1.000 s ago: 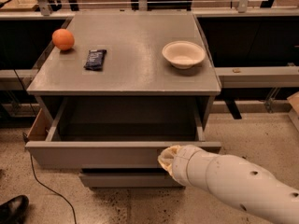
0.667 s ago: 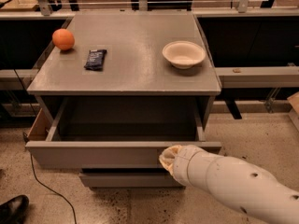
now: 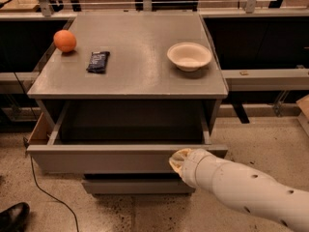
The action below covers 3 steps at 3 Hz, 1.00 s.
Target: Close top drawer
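Gripper (image 3: 178,159): carried at the end of a white, cylindrical arm (image 3: 241,193) that enters from the lower right corner. It is set against the flat front of the top drawer (image 3: 101,158), right of the front's middle and just below its upper edge. Only a yellowish, rounded tip is seen; whether it is spread or pressed together cannot be told.

Top drawer: wide, matte grey, handleless. It is found pulled well out from the cabinet, directly beneath the tabletop (image 3: 140,76). Its dark interior is exposed, and nothing can be made out inside it. A pale wooden box is visible behind its left end.

Lower drawer front (image 3: 130,185): a narrower grey front, seen just under the top drawer and set further back.

Tabletop: grey, flat, square-edged. Three items are borne on it:
- Orange (image 3: 64,40): placed near the left rear corner.
- Dark packet (image 3: 98,61): laid flat just right of the orange and slightly nearer the front.
- Bowl (image 3: 189,56): pale, shallow, upright, placed on the right side, well apart from the packet.

Floor (image 3: 270,144): speckled, light-coloured. A thin black cable (image 3: 50,195) is trailed across it at lower left, and a black shoe (image 3: 13,216) is seen in the bottom left corner.
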Available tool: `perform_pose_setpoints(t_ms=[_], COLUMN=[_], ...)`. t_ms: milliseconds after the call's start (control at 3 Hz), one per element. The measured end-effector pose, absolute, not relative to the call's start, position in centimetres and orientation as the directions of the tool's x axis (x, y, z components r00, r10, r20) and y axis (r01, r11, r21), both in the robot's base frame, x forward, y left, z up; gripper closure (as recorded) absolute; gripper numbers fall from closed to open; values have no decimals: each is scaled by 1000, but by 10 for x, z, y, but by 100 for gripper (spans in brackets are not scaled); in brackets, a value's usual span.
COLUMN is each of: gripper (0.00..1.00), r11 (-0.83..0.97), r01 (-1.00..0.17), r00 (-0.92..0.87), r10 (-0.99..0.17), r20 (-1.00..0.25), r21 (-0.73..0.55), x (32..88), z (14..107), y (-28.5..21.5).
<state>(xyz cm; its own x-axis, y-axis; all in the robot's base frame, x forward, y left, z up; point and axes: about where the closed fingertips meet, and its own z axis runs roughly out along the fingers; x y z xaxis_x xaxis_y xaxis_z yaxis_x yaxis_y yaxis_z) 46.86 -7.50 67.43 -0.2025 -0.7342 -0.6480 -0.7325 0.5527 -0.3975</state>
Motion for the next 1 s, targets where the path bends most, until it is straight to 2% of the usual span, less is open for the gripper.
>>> perform_pose_setpoints(t_ms=[1000], gripper=[100], r11=[583], r01=[-683], r00=[-204], r10=[-731], r20=[-651], r21=[-441], x=[522], z=[650], y=[-91])
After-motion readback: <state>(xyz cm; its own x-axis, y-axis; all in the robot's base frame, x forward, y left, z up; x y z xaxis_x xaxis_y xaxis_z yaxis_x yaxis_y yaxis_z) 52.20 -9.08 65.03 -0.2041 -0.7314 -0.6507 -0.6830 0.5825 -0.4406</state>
